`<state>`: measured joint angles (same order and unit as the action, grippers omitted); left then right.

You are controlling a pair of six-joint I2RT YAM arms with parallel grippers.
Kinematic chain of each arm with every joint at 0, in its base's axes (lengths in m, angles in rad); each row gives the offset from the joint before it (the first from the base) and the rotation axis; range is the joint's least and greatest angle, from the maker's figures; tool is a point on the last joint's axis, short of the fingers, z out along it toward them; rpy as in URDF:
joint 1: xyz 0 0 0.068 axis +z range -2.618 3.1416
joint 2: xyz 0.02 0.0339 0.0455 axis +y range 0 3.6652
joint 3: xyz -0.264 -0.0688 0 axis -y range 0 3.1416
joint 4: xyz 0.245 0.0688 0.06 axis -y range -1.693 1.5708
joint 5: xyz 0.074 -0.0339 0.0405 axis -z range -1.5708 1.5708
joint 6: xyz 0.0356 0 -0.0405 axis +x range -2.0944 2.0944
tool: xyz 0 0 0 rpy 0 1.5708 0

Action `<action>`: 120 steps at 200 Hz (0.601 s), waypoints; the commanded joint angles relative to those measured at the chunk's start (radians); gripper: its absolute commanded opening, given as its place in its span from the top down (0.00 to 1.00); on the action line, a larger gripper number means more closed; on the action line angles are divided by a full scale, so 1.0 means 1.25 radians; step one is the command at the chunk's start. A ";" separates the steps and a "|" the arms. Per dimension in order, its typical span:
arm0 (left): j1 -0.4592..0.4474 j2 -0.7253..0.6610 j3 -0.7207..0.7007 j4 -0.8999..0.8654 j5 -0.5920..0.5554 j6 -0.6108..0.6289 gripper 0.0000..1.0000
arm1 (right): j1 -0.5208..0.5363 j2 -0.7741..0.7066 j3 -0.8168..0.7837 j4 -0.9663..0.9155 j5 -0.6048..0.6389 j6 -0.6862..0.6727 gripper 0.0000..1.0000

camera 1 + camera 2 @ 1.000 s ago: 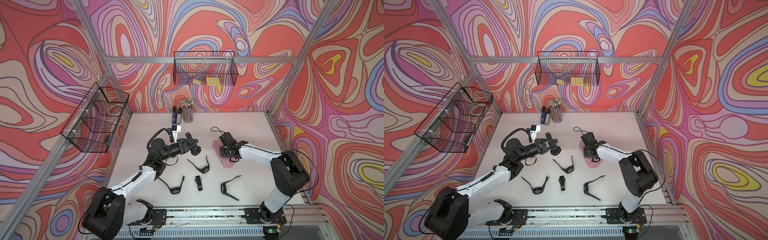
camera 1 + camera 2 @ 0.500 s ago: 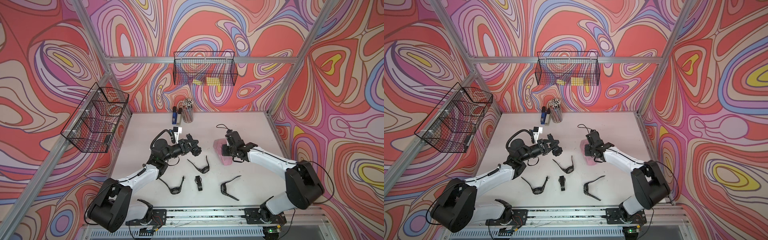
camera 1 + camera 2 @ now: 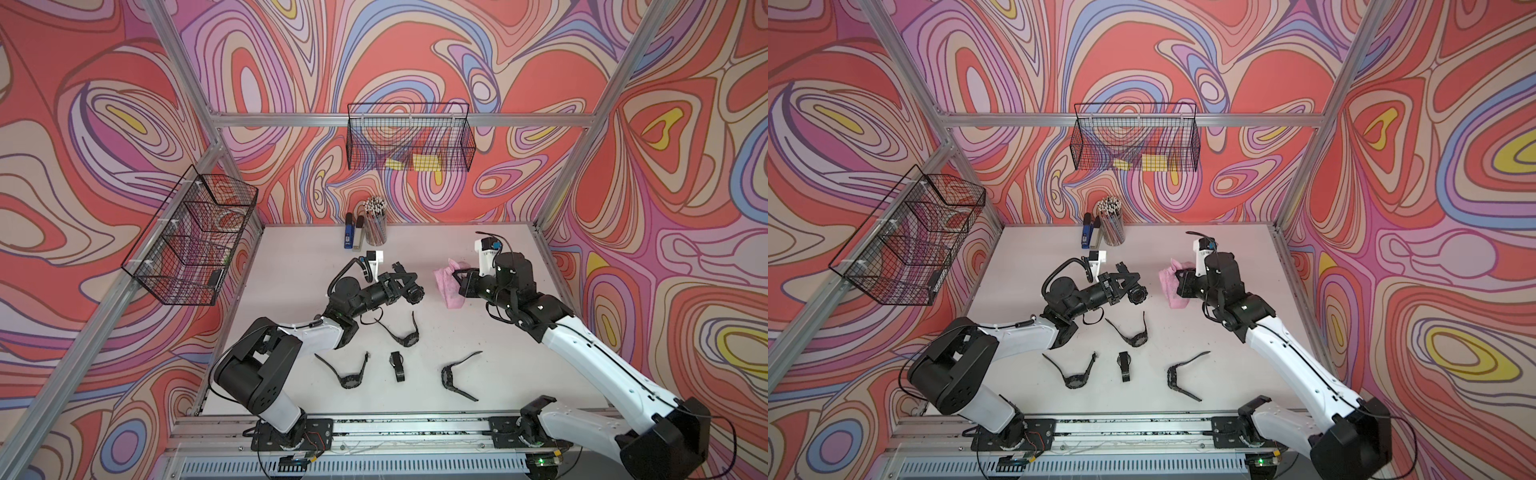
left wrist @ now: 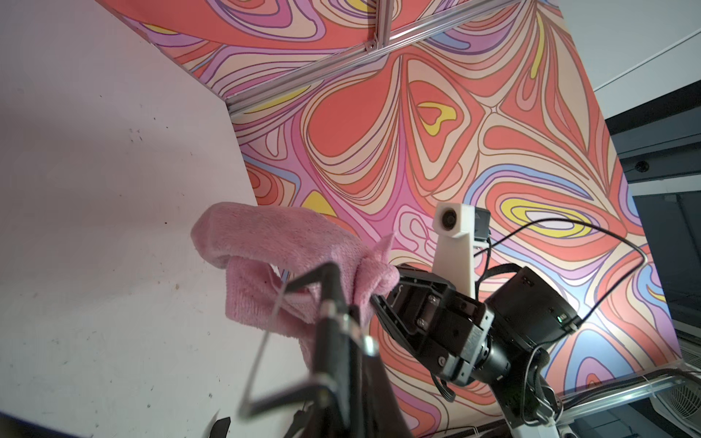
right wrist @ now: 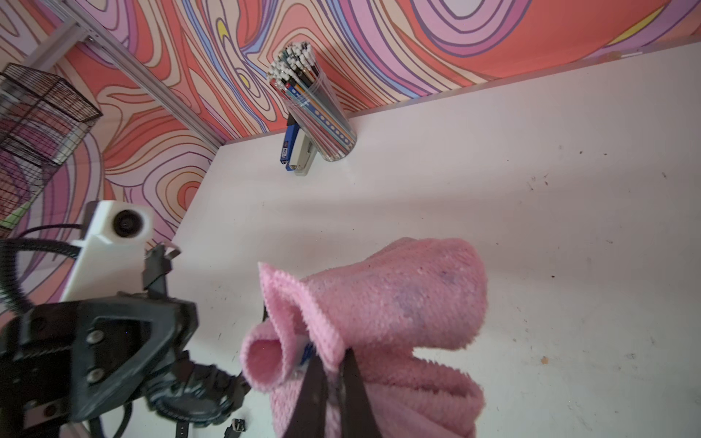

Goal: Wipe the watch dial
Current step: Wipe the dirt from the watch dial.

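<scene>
- In both top views, the left gripper (image 3: pixel 405 286) is clamped on a black watch (image 3: pixel 415 294) and holds it clear above the middle of the white table (image 3: pixel 291 266).
- The right gripper (image 3: pixel 459 284) is pinched shut on a lifted pink cloth (image 3: pixel 445 286). A gap separates cloth and watch, so both pickups look done and the wiping itself looks not yet begun.
- Four spare watches (image 3: pixel 405 334) lie flat nearer the front edge.
- In the same views, the round dial seems to face sideways toward the cloth. The strap's long axis runs roughly back to front, across the jaws.
- In the left wrist view, the cloth (image 4: pixel 280 246) is bunched in the right gripper's closed jaws. The held watch is a dark blur close to the lens, so its facing cannot be read.
- In the right wrist view, the watch (image 5: pixel 189 398) sits just beside the cloth (image 5: pixel 379 303), and contact cannot be told. One strap end rises past the left gripper.
</scene>
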<state>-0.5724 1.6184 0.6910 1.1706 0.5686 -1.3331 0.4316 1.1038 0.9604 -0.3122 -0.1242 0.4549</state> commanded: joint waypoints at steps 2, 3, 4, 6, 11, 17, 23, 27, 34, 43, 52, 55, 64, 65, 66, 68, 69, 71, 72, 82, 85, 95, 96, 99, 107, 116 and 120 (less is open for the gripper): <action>-0.021 0.008 0.041 0.113 -0.066 -0.008 1.00 | 0.001 -0.041 -0.019 0.033 -0.038 0.024 1.00; -0.022 0.007 0.042 0.113 -0.068 -0.007 1.00 | 0.001 -0.044 -0.019 0.034 -0.037 0.024 1.00; -0.023 0.007 0.043 0.113 -0.069 -0.007 1.00 | 0.001 -0.045 -0.020 0.035 -0.037 0.024 1.00; -0.024 0.007 0.044 0.113 -0.073 -0.005 1.00 | 0.002 -0.048 -0.021 0.035 -0.037 0.025 1.00; -0.027 0.007 0.047 0.111 -0.081 -0.002 1.00 | 0.003 -0.056 -0.025 0.036 -0.036 0.027 1.00; -0.030 0.007 0.048 0.110 -0.092 0.000 1.00 | 0.005 -0.066 -0.030 0.040 -0.035 0.031 1.00; -0.033 0.006 0.047 0.112 -0.107 0.000 1.00 | 0.007 -0.074 -0.036 0.047 -0.036 0.036 1.00; -0.034 0.006 0.046 0.113 -0.117 0.000 1.00 | 0.009 -0.077 -0.039 0.055 -0.040 0.039 1.00; -0.036 0.006 0.043 0.114 -0.136 -0.002 1.00 | 0.013 -0.083 -0.046 0.065 -0.046 0.044 1.00; -0.042 0.006 0.039 0.116 -0.163 -0.001 1.00 | 0.027 -0.081 -0.048 0.075 -0.047 0.048 1.00; -0.050 0.004 0.035 0.116 -0.192 -0.002 1.00 | 0.048 -0.074 -0.048 0.079 -0.040 0.045 1.00; -0.053 0.004 0.034 0.116 -0.200 -0.001 1.00 | 0.056 -0.069 -0.047 0.081 -0.034 0.043 1.00; -0.062 0.004 0.036 0.116 -0.218 0.000 1.00 | 0.087 -0.058 -0.046 0.090 -0.011 0.039 1.00; -0.064 0.004 0.036 0.116 -0.220 -0.001 1.00 | 0.091 -0.057 -0.047 0.092 -0.009 0.038 1.00; -0.065 0.005 0.036 0.116 -0.222 0.000 1.00 | 0.094 -0.055 -0.046 0.094 -0.006 0.038 1.00; -0.067 0.005 0.036 0.116 -0.227 0.000 1.00 | 0.100 -0.052 -0.047 0.096 -0.001 0.038 1.00; -0.068 0.005 0.036 0.116 -0.229 0.000 1.00 | 0.104 -0.051 -0.046 0.098 0.001 0.037 1.00; -0.071 0.005 0.035 0.116 -0.235 -0.001 1.00 | 0.109 -0.049 -0.046 0.101 0.005 0.037 1.00; -0.072 0.005 0.035 0.116 -0.237 0.000 1.00 | 0.112 -0.047 -0.046 0.102 0.007 0.037 1.00; -0.083 0.004 0.033 0.117 -0.265 0.000 1.00 | 0.145 -0.030 -0.041 0.117 0.028 0.037 1.00; -0.086 0.003 0.032 0.118 -0.273 0.000 1.00 | 0.154 -0.024 -0.039 0.121 0.032 0.037 1.00; -0.095 -0.002 0.030 0.118 -0.299 0.004 1.00 | 0.179 -0.002 -0.034 0.131 0.055 0.036 1.00; -0.096 -0.003 0.029 0.118 -0.301 0.004 1.00 | 0.181 -0.001 -0.034 0.133 0.057 0.035 1.00; -0.099 -0.004 0.029 0.118 -0.308 0.007 1.00 | 0.187 0.005 -0.033 0.137 0.063 0.035 1.00; -0.108 -0.008 0.029 0.118 -0.324 0.008 1.00 | 0.198 0.017 -0.033 0.149 0.069 0.036 1.00; -0.120 -0.009 0.029 0.118 -0.343 0.007 1.00 | 0.208 0.031 -0.038 0.175 0.072 0.042 1.00; -0.125 -0.011 0.030 0.119 -0.350 0.007 1.00 | 0.211 0.036 -0.039 0.182 0.073 0.043 1.00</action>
<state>-0.6941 1.6321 0.7258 1.2240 0.2264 -1.3293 0.6640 1.1110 0.9104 -0.1719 -0.0807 0.4995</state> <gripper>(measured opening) 0.093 0.057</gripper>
